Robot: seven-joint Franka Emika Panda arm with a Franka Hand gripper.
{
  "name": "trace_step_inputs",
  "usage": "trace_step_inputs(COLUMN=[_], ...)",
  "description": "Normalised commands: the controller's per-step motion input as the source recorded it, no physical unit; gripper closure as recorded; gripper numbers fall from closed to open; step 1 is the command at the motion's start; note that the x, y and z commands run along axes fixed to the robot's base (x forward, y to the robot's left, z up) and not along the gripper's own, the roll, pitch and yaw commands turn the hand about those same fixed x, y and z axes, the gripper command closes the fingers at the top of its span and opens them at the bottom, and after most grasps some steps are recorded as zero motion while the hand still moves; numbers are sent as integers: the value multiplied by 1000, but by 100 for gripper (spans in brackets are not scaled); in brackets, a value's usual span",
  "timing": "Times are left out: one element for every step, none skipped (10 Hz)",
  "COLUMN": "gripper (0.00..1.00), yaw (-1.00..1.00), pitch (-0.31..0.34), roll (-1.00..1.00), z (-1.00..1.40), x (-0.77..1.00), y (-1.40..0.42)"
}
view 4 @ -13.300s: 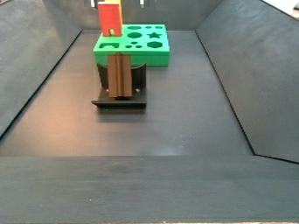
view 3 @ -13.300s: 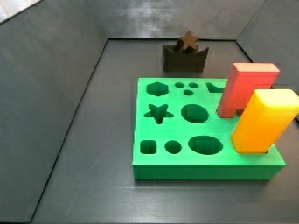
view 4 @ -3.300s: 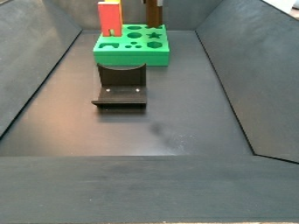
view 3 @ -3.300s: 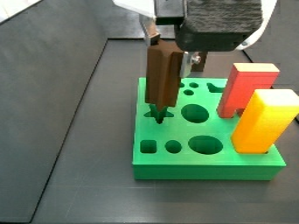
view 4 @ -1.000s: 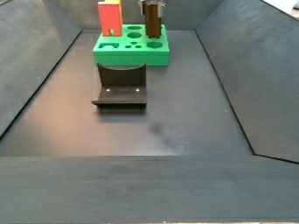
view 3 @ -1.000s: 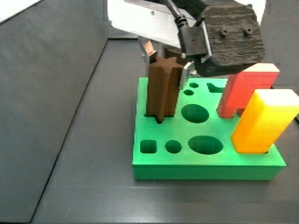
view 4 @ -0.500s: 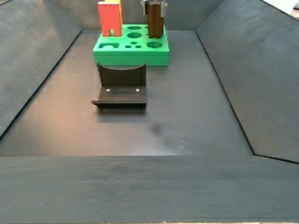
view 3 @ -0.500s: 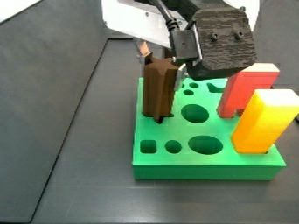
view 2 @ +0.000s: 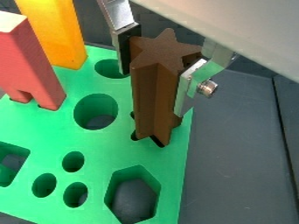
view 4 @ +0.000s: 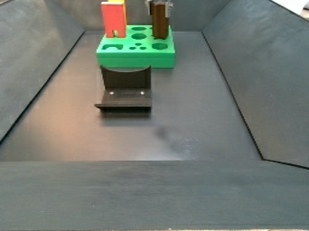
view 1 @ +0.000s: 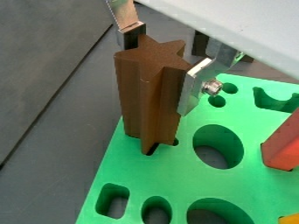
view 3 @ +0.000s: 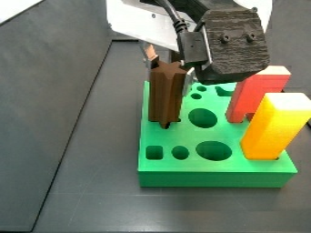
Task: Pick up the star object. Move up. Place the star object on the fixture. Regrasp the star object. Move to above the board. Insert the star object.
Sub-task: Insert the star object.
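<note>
The star object [view 3: 166, 91], a brown star-section peg, stands upright with its lower end just over the star hole of the green board [view 3: 206, 171]. Both wrist views show it close up [view 1: 146, 96] [view 2: 158, 83]. My gripper [view 1: 162, 66] is shut on its upper part, one silver finger [view 1: 128, 33] on the far face and the opposite finger [view 2: 194, 79] pressed on the near face. In a side view the peg [view 4: 158, 18] is just over the board [view 4: 135, 56], and the dark fixture [view 4: 125, 95] stands bare on the floor in front of it.
A red block [view 3: 257, 91] and a taller yellow block [view 3: 274, 123] stand in the board's right-hand holes, close to the gripper body. Other holes (circles, hexagon, square) are unfilled. Grey sloping walls enclose the dark floor [view 4: 157, 144].
The peg has come a little lower towards the star hole since a second ago, the gripper coming down with it. In the last half second hardly anything moved.
</note>
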Motion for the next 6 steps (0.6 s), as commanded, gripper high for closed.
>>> trace_step_inputs(gripper=[100,100,100,100,100,100], yaw=[6,0,0,-34,40,0], pitch=[-56,-44,-76,-73,-130,-73], roll=[-73,-39,-86,-53,-3,0], z=[-194,-126,-149,-163,-960,-1000], x=[149,63,111,43,37,0], y=[-71,-109,-77,-51,0,0])
